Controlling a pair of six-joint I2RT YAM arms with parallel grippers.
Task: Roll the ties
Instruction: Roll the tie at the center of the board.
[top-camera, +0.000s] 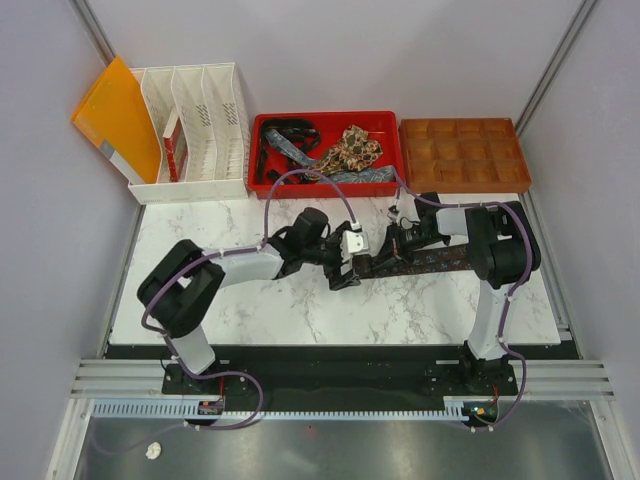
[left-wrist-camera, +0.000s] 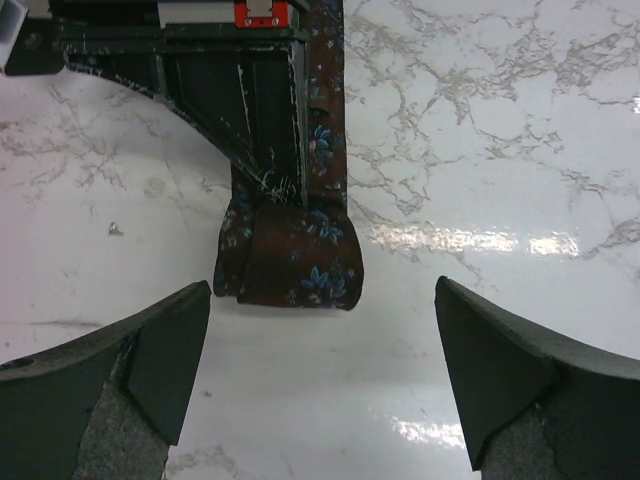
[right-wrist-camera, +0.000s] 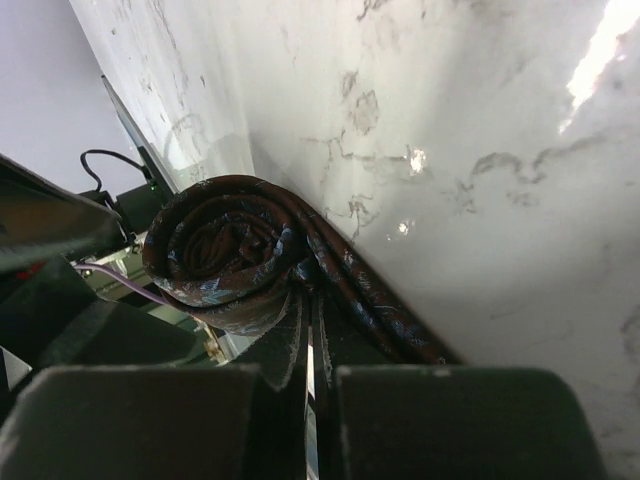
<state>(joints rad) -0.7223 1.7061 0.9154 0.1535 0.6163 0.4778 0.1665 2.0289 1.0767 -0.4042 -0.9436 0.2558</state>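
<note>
A dark brown tie with blue flowers (top-camera: 425, 262) lies along the marble table (top-camera: 300, 310), its left end wound into a small roll (left-wrist-camera: 290, 262). In the right wrist view that roll (right-wrist-camera: 225, 250) is a tight coil just past my right gripper (right-wrist-camera: 312, 335), which is shut, tips against the coil's base and the flat tail running beside it. A little back from the roll, my left gripper (left-wrist-camera: 321, 284) stands wide open with only bare table between its fingers (left-wrist-camera: 165, 350). In the top view the left gripper (top-camera: 345, 272) and right gripper (top-camera: 380, 260) face each other across the roll.
A red bin (top-camera: 390, 125) at the back holds more ties, blue patterned and tan speckled. To its right sits a brown compartment tray (top-camera: 463, 152). A white file rack (top-camera: 200, 130) and an orange folder (top-camera: 115, 115) stand at the back left. Purple cables (top-camera: 300, 180) arch over both arms.
</note>
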